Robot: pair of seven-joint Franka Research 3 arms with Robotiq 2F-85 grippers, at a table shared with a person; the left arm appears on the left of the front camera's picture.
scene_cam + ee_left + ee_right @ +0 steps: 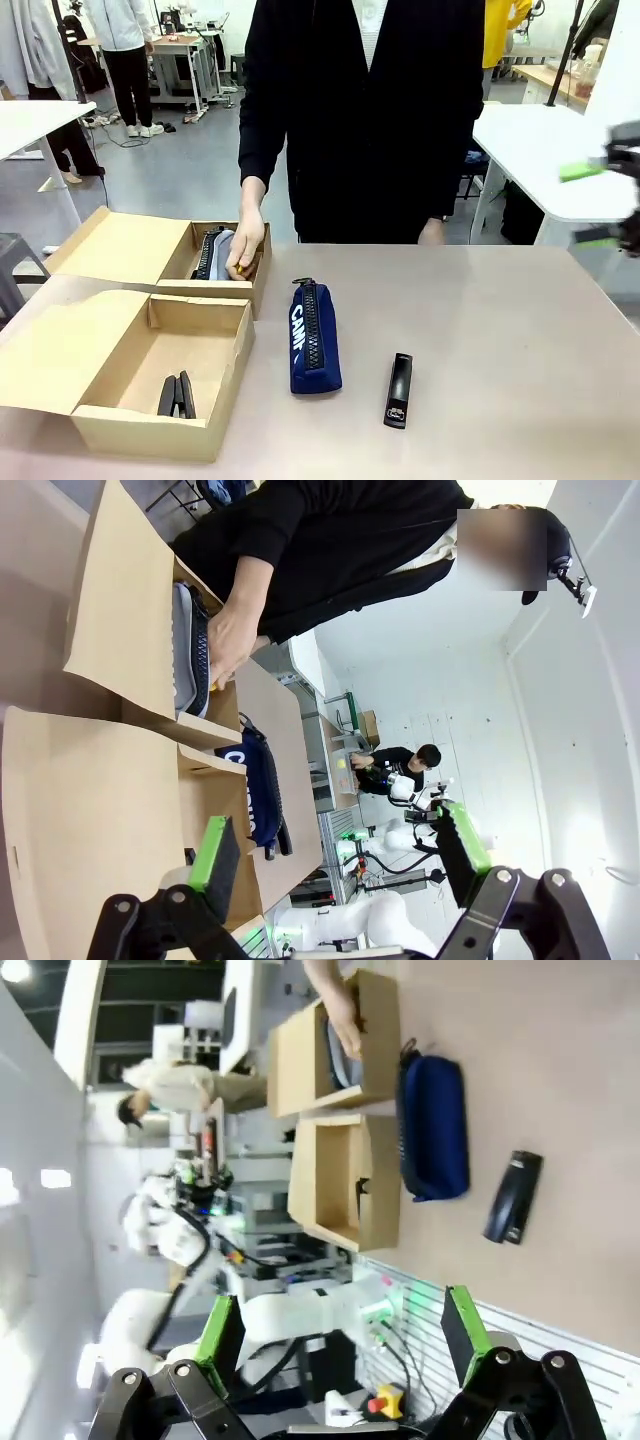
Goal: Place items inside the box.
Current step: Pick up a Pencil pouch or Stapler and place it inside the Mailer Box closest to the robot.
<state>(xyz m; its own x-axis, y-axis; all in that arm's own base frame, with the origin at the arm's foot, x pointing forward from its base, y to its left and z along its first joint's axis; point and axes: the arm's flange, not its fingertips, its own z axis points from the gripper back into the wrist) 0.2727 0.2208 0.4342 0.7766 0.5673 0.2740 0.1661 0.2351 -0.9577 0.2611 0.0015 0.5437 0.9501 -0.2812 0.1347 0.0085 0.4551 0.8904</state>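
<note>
- Left gripper (338,845): fingers spread, nothing between them.
- Open box (150,435), left of the navy pencil case (315,338), holds a black stapler (177,396).
- Person's hand (247,238), behind-left of that case, dips fingers-down into a second box (262,283) beside a grey case (220,243).
- Slim black bar (399,390): right of the navy case.
- Right gripper (592,205): far right, raised, fingers apart, empty.

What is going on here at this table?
A person's hand reaches into the far cardboard box, which holds a grey pencil case. The near box holds a black stapler. A navy pencil case and a slim black bar lie on the table. The robot's right hand hangs open at the right, empty.
</note>
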